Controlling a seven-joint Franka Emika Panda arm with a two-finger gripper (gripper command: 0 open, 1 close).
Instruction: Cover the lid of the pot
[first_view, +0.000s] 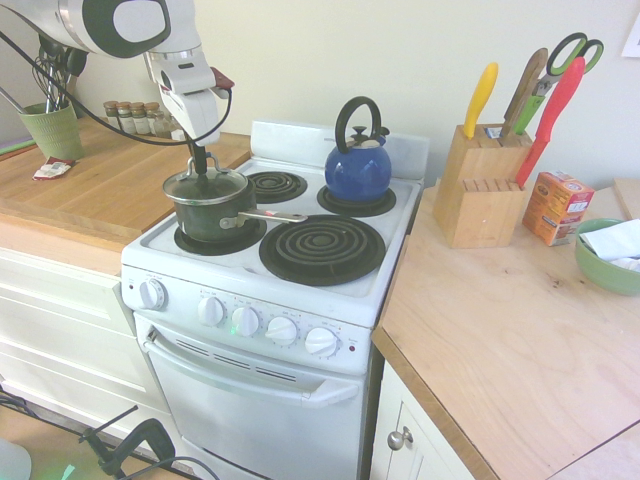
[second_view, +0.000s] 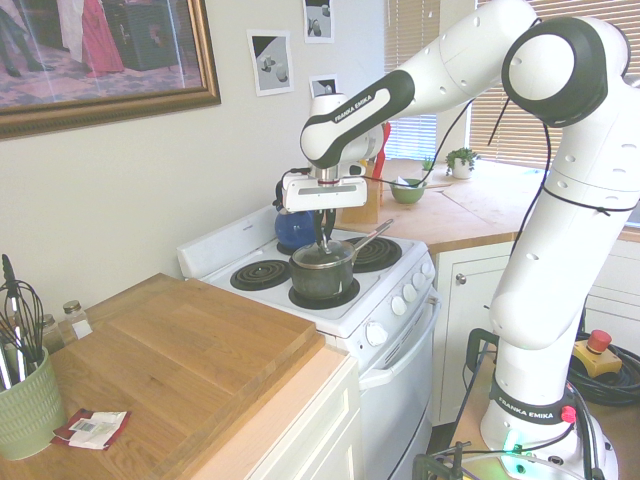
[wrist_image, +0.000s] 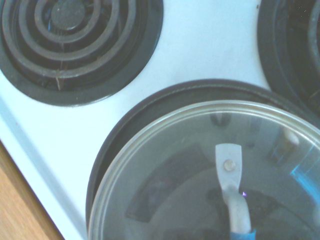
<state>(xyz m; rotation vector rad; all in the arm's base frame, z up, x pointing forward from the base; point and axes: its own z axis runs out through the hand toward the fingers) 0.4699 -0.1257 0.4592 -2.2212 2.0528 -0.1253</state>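
First exterior view: set before the stove (first_view: 271, 278), angled down; the claw (first_view: 203, 165) stands upper left, well apart from the camera. Second exterior view: set on the opposite side, facing across the wooden tabletop (second_view: 170, 345), the claw (second_view: 325, 225) near mid-picture. Both share the stove and the pot (first_view: 208, 222). Wrist view: close, looking down from above the claw onto the lid (wrist_image: 170, 170) (partly cut off at the picture's edge); the exterior views share that lid.
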